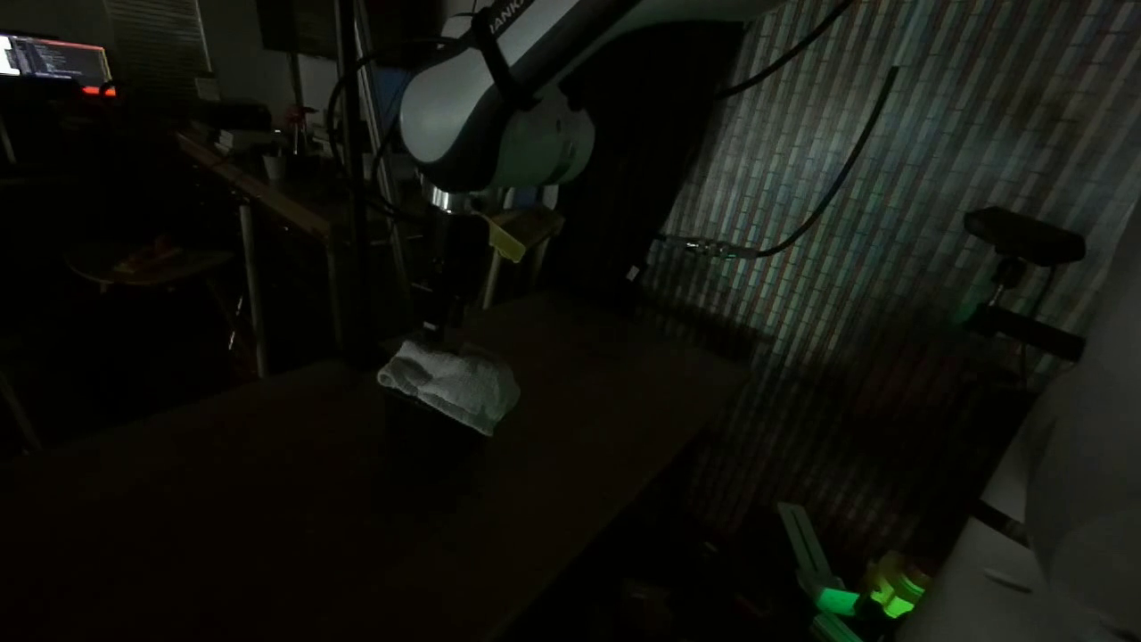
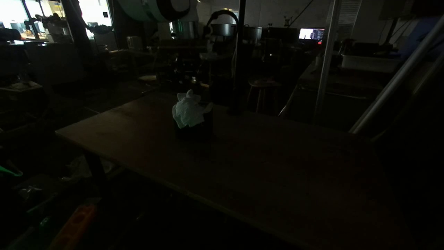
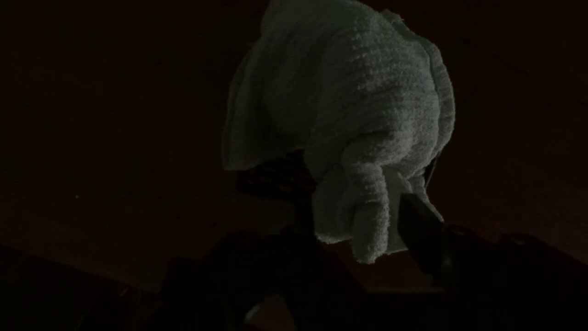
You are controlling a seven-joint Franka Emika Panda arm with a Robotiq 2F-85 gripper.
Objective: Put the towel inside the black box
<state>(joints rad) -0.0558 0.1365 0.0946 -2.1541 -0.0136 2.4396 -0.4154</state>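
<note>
The whitish towel (image 1: 455, 379) lies bunched over the top of the black box (image 1: 432, 455), its edges draped over the rim. The towel (image 2: 190, 111) and the dark box (image 2: 196, 133) also show in an exterior view. In the wrist view the towel (image 3: 363, 87) covers most of the box (image 3: 275, 177), whose dark mesh-like part shows at one side. My gripper (image 3: 357, 209) points down at the towel's near end, fingers apart, with a rolled fold of towel between them. In an exterior view the gripper (image 1: 439, 312) is just above the towel. The box's inside is hidden.
The scene is very dark. The box stands on a brown table (image 2: 277, 166). A dark upright pole (image 2: 238, 62) rises behind the table. A camera on a mount (image 1: 1023, 236) stands at the side by a corrugated wall (image 1: 847, 178). A stool (image 2: 263, 83) stands beyond the table.
</note>
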